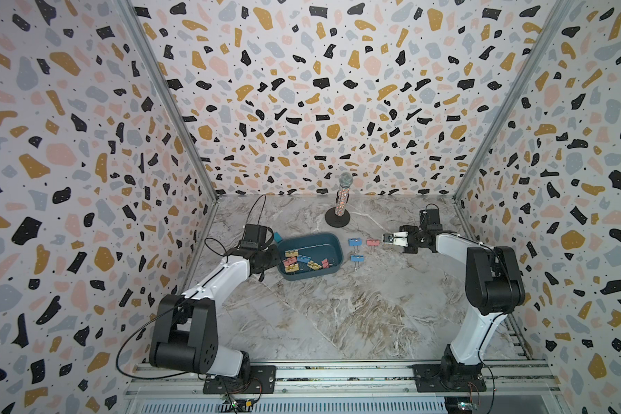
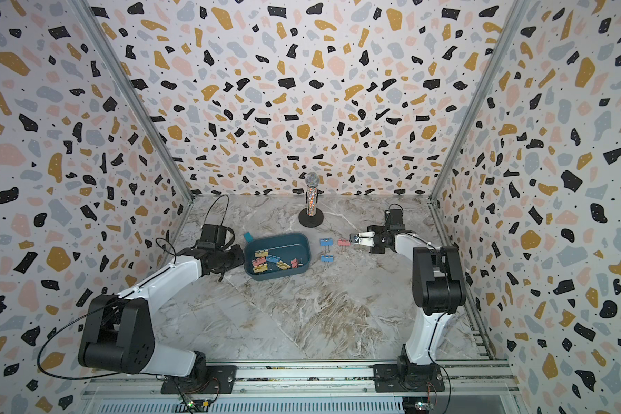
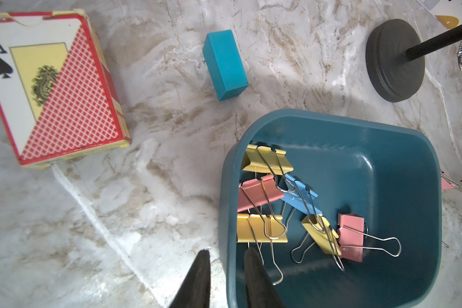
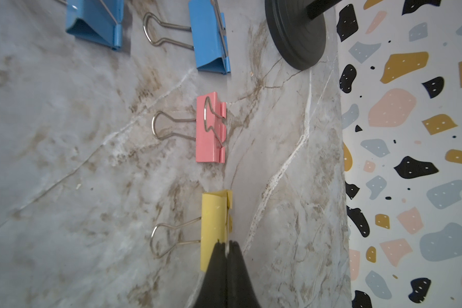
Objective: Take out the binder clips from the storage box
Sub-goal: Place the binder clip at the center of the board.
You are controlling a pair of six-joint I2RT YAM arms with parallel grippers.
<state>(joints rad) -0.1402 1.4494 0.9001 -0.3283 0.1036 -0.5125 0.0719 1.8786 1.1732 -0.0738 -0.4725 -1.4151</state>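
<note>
Right wrist view shows the right jaws clenched on a yellow clip (image 4: 215, 229), just beside a pink clip (image 4: 211, 128) on the surface (image 4: 64, 186), two blue clips (image 4: 206, 48) beyond. Opposite, the left jaws pinch the storage box (image 3: 384, 173) wall; six binder clips (image 3: 262, 232) lie inside. Farther back stands a microphone (image 1: 342, 197).

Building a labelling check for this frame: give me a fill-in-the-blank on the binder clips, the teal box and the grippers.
1. The dark teal plastic storage box holds ___ pastel binder clips.
2. The small binder clip pinched by the right gripper is ___.
3. The gripper clamped on the storage box's wall is the ___ one.
4. Both loose clips lying nearest the box on the grey marble table are ___.

Missing words: six; yellow; left; blue.
</note>
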